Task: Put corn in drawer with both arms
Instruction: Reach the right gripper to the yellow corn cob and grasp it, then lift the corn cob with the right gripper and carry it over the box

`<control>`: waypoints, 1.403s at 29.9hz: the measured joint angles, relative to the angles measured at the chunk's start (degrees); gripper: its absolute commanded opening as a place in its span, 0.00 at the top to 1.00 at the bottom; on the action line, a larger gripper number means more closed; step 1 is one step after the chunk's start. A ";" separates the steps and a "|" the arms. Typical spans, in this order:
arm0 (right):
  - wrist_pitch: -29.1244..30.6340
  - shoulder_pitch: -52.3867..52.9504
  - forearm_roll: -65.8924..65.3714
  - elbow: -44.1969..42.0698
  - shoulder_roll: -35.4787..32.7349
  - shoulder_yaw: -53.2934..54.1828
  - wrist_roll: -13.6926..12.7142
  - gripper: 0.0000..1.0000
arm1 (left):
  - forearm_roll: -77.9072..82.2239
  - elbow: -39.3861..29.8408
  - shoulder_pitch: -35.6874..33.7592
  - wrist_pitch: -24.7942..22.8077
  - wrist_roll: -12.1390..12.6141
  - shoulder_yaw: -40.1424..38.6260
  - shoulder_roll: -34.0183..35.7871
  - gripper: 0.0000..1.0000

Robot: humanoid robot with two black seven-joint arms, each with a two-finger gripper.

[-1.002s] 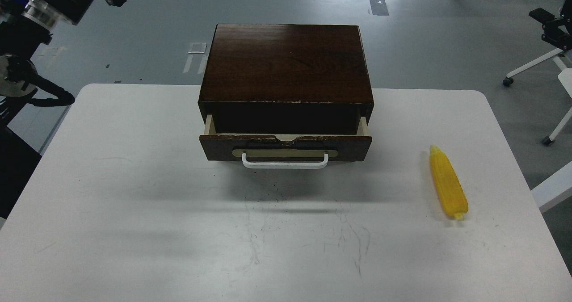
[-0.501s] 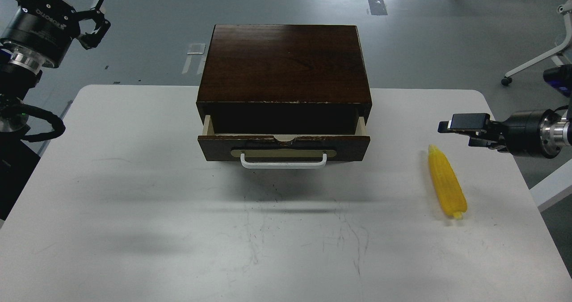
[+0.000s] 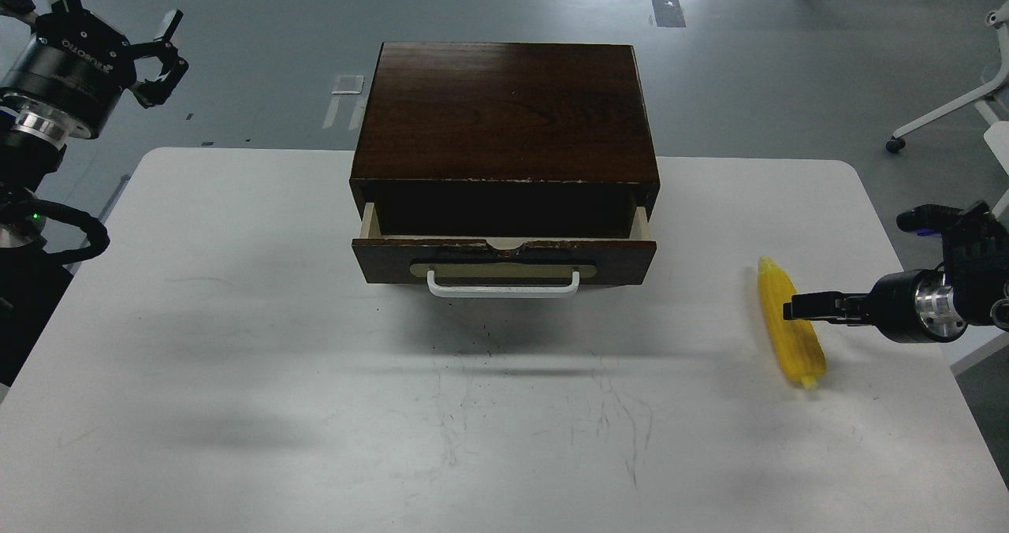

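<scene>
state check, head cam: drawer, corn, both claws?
drawer: pulled partly out of the brown box, inside dark, nothing visible in it
corn: lying flat on the white table, right of the drawer, not lifted
right claw: at the corn's middle, seen edge-on; open or shut unclear, no confirmed grip
left claw: open, empty, raised past the table's far-left corner

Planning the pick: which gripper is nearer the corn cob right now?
Right. The right gripper overlaps the corn cob at mid-length, coming from its right. The left gripper is far off, beyond the table's back-left corner.
</scene>
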 measured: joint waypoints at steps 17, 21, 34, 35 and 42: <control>-0.01 0.00 -1.88 -3.75 7.15 -1.26 0.32 0.72 | 0.01 0.54 0.12 0.00 -0.14 0.03 -0.34 0.02; -0.02 0.05 -1.85 -3.89 7.28 -1.41 0.33 0.78 | 0.01 0.51 0.16 0.00 -0.14 -0.07 0.22 0.02; -0.45 11.35 -1.22 -1.51 1.22 2.46 0.50 0.92 | 0.01 0.45 0.16 0.00 -0.38 -0.07 1.34 0.02; -0.44 13.86 -1.20 -0.29 0.52 2.60 0.64 0.93 | 0.01 0.46 0.13 0.00 -0.39 -0.07 1.51 0.02; -0.46 30.12 -2.54 9.37 -0.86 2.61 2.03 0.95 | 0.20 0.29 -0.10 0.00 -0.39 -0.17 1.88 0.02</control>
